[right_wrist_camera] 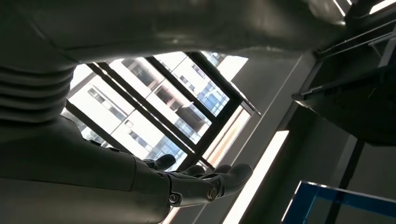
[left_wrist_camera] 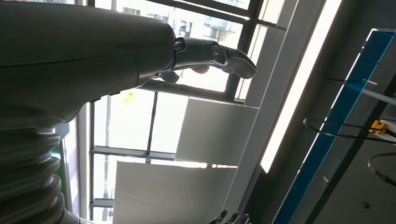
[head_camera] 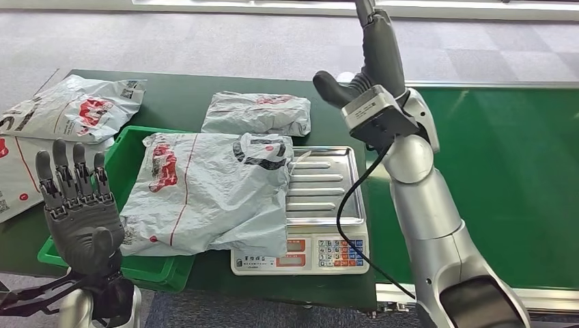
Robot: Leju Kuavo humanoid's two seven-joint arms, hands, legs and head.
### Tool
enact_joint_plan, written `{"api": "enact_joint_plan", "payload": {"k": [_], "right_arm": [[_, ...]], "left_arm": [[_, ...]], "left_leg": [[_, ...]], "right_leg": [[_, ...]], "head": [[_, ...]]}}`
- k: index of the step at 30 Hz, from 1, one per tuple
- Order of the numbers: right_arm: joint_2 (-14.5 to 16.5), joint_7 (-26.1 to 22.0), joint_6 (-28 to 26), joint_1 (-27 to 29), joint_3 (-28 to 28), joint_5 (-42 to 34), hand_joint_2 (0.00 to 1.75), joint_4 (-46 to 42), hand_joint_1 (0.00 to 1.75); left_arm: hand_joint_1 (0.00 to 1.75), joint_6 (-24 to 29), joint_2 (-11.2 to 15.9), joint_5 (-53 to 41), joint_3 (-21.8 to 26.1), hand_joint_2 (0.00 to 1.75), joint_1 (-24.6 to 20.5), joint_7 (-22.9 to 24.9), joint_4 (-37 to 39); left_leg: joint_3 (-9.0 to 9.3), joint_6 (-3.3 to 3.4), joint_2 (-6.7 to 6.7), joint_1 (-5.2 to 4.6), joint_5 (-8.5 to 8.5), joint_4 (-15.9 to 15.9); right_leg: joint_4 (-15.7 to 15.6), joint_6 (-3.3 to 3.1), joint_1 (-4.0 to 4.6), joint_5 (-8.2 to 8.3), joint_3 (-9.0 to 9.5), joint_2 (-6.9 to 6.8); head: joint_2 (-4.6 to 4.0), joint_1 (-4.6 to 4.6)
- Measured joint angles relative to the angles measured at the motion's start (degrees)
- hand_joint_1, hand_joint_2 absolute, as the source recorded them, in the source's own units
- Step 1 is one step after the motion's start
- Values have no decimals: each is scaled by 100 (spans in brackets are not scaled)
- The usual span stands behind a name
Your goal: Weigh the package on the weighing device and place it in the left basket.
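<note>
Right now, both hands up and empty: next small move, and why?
Probably lower the left hand onto the large grey package and draw it fully into the green basket. The package lies half in the basket and half on the scale tray, so it looks not fully placed. The left hand is raised, open, nearest it; the right hand is lifted away.

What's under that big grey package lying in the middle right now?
The large grey plastic mailer package lies across the green plastic basket and overlaps the left edge of the silver weighing scale. Anything inside the basket beneath it is hidden.
</note>
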Motion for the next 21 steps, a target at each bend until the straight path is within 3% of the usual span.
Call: {"api": "enact_joint_plan", "payload": {"k": [7,12,14,16,18,21], "right_arm": [[-15,-4,14,135,-265,47,0,-320,0],[-16,-27,63,265,-494,0,0,-583,0],[-18,-40,78,328,-554,8,0,-680,0],[-21,-104,108,420,-601,44,0,-772,0],[-19,-212,146,522,-630,89,0,-829,0],[38,-350,140,608,-639,187,0,-822,0]], "left_arm": [[0,121,-1,-62,0,175,-47,0,1],[0,819,6,-1127,-12,175,-244,2,-48],[0,1418,36,-2167,-82,175,-420,38,-26],[0,2306,152,-3951,-294,175,-687,304,166],[0,3021,339,-6000,-665,175,-1064,891,607],[0,3439,631,-8419,-1450,175,-1926,1752,1885]], "left_leg": [[1,-2,3,2,2,0],[1,-1,3,1,2,1],[1,-1,2,1,2,1],[2,0,-2,0,3,2],[2,1,-7,-1,7,2],[-7,0,-11,-1,23,1]], "right_leg": [[0,0,1,0,2,6],[0,1,-4,0,2,4],[0,1,-5,1,2,3],[-1,2,-5,1,3,-1],[-1,4,-5,3,3,-6],[0,7,-4,17,1,-9]], "head": [[0,0],[0,0],[0,0],[0,0],[0,0],[0,0]]}}
